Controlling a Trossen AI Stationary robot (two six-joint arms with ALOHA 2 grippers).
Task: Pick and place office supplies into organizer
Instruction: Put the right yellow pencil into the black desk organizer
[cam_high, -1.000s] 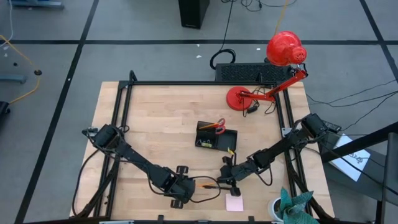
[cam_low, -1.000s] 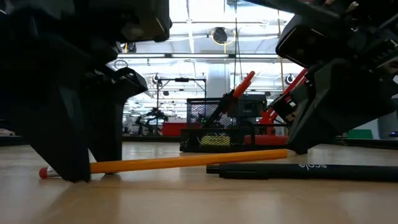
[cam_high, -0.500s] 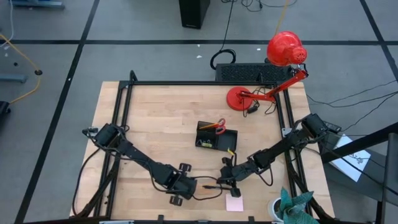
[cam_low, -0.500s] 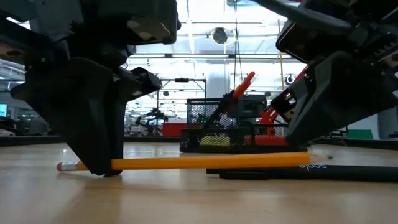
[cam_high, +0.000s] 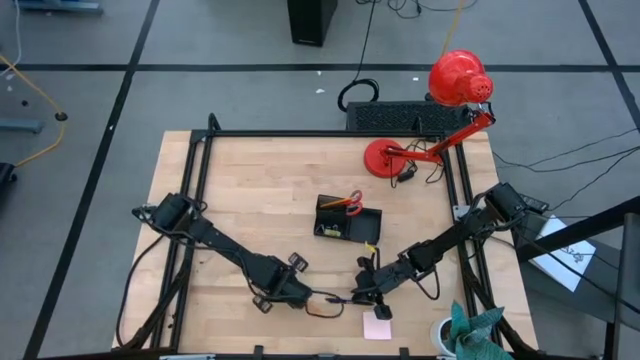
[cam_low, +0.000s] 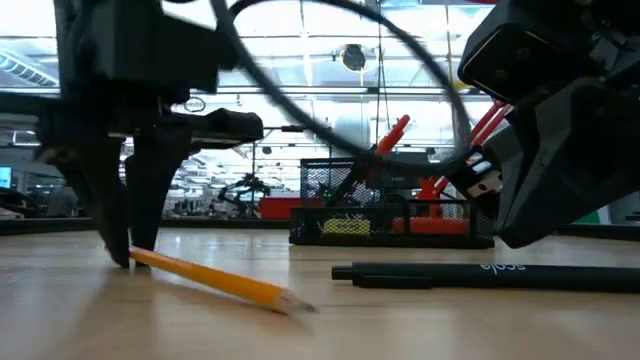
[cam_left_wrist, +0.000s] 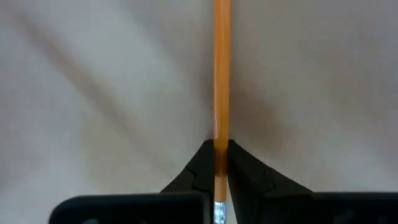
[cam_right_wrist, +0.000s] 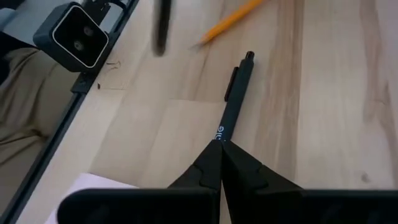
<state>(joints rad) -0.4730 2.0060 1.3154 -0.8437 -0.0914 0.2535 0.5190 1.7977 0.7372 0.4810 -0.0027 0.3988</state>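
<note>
An orange pencil (cam_left_wrist: 222, 74) sits low over the wooden table (cam_high: 250, 200), with my left gripper (cam_left_wrist: 221, 149) shut on it near the table's front middle (cam_high: 300, 296). A black pen (cam_right_wrist: 236, 93) lies flat on the table to its right. My right gripper (cam_right_wrist: 221, 146) is shut, its tips slanting down over the pen's barrel (cam_low: 500, 270). The black mesh organizer (cam_high: 348, 220) stands at the table's middle, with red-handled scissors (cam_high: 350, 200) upright in its taller section. A pale pink sticky-note pad (cam_high: 377, 326) lies near the front edge. My left gripper pinches the pencil between its two fingers just ahead of the metal ferrule at its eraser end (cam_left_wrist: 221, 163). The fingers point down and lie across it. The pencil (cam_low: 220, 282) runs about level out from the fingers; whether it is clear of the table I cannot tell. My right gripper has its shut tips right over the pen's printed part (cam_right_wrist: 219, 132) and lies along the pen; I cannot tell whether they touch it.
A red desk lamp (cam_high: 455, 80) stands at the far right, its base (cam_high: 385, 158) on the table, beside a black keyboard-like slab (cam_high: 400, 115). A black frame (cam_high: 200, 200) rims the table. A small camera (cam_right_wrist: 74, 37) is mounted on the frame near the pen.
My left gripper has shut on the pencil near its eraser end, rolled its wrist and gone a little toward the far edge. The pencil, which lay crosswise beside the pen, has swung about, its point now aimed toward the table's near edge.
</note>
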